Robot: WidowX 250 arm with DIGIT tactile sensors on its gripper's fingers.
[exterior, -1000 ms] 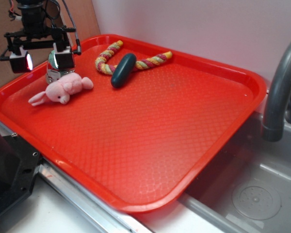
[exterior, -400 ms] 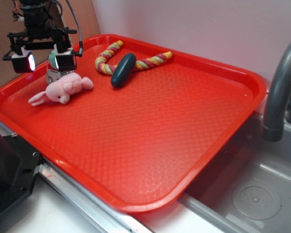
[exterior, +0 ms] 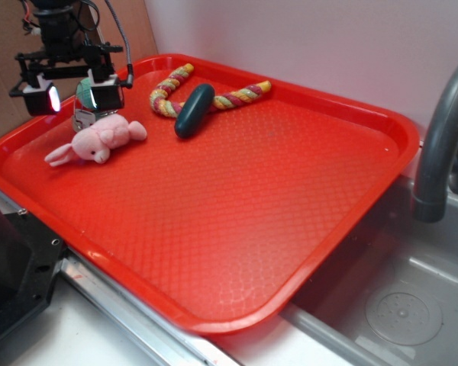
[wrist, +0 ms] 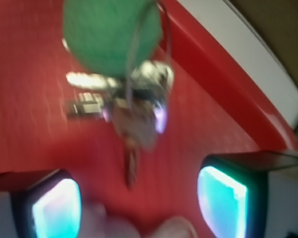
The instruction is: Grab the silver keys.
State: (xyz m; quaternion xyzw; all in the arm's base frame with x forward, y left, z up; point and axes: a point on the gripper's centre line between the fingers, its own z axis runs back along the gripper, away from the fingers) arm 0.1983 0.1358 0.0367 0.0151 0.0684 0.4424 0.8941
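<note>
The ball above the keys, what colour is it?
Green ball, clearest in the wrist view.

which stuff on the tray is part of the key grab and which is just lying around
Part of the job:
- silver keys
- green crocheted ball, attached to the keys
- gripper, above the keys

Just lying about:
- pink plush toy
- striped rope
- dark green oblong
- red tray

The exterior view was bright and evenly lit, with soft shadows and a pale sheen on the red tray. The wrist view was strongly blurred: the silver keys looked smeared, and the fingers glowed cyan.
</note>
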